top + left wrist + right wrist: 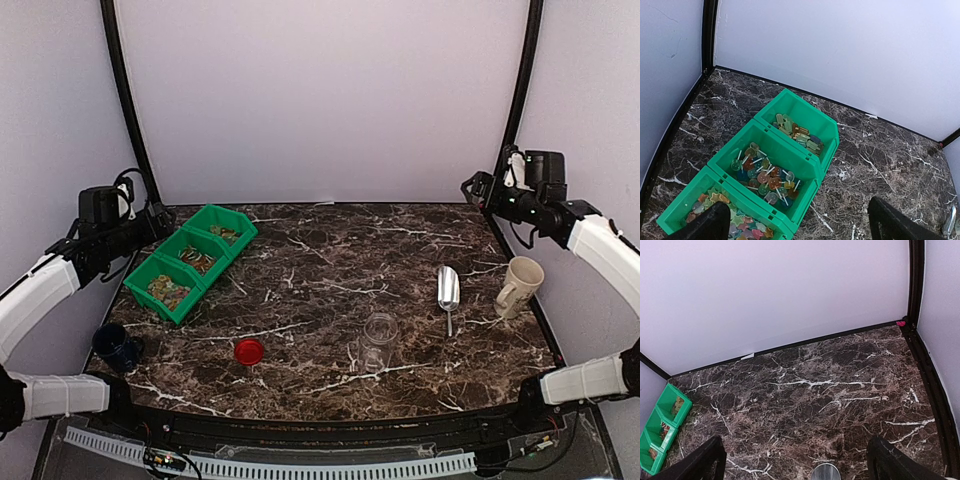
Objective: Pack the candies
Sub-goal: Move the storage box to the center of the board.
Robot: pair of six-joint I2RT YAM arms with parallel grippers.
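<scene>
Left gripper (155, 222): raised over the table (330, 250), well to the left of the jar (378, 340) and farther back; fingers (705, 225) spread fully, nothing between them. Right gripper (478, 187): raised well to the right of the jar and farther back, likewise spread fully and empty. Both apparently parked high and wide to leave the surface free and to give each wrist camera a broad look down. No step of the packing begun, judging from the layout.

Jar: clear glass, upright, mouth uncovered, nothing visible inside; set near the front middle, seemingly for reach by either arm. Red lid (249, 350): flat on the table to the left of the jar, well apart from it, presumably off to leave the mouth free for filling. Metal scoop (448, 288): lying just behind and to the right of the jar, handle toward the front, likely meant for the right arm. Cream mug (520, 286): upright, farther to the right of the jar than the scoop; contents not visible. Dark cup (118, 345): far left of the jar, near the front edge; contents not visible.

Row of three green bins (805, 192): well to the left of the jar and behind it, touching end to end on a diagonal. Candies (765, 175): all in these bins, none in the jar; flat green and gold pieces in the rearmost, round ones on sticks in the middle, star shapes in the nearest.
</scene>
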